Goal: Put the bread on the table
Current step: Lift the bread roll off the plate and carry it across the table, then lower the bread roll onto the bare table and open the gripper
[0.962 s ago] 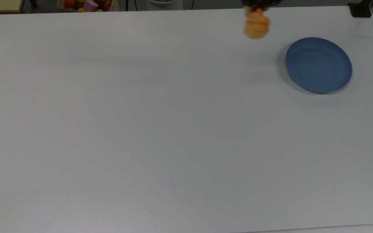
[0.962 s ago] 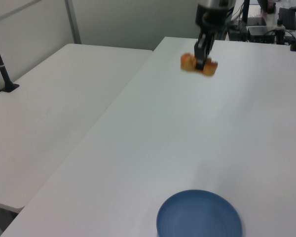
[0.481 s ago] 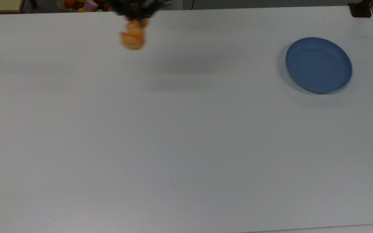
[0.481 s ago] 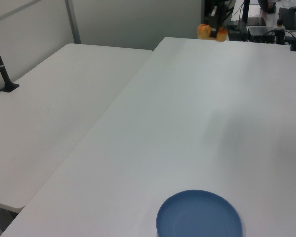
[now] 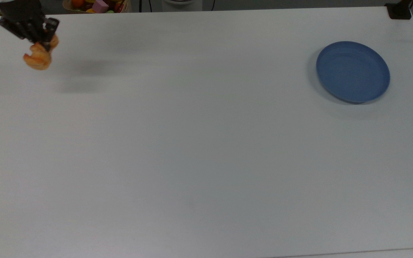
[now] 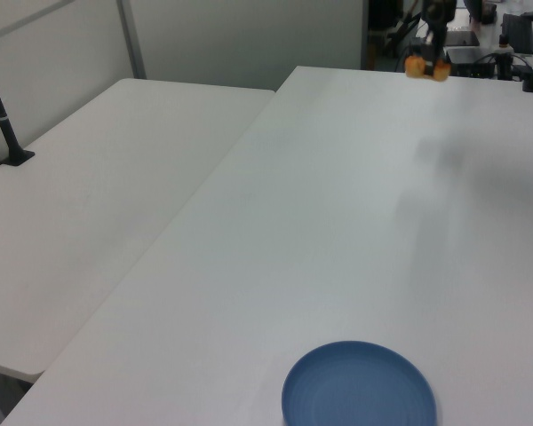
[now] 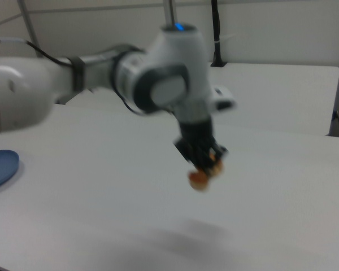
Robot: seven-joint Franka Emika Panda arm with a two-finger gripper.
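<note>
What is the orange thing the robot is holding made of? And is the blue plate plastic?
The bread, held in the tool, looks like soft baked dough: golden-orange, lumpy, with a slightly glazed top. It might be a toy; the look leaves that open. The blue plate is probably plastic: one even matte blue, a thin smooth rim, no shine like glazed china.

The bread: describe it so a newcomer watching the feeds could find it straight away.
Start at the big white table and go to the top view's far upper left corner, opposite the blue plate. There the black gripper holds the bread above the surface: a small, lumpy golden-orange roll, the only warm-coloured thing over the tabletop.
</note>
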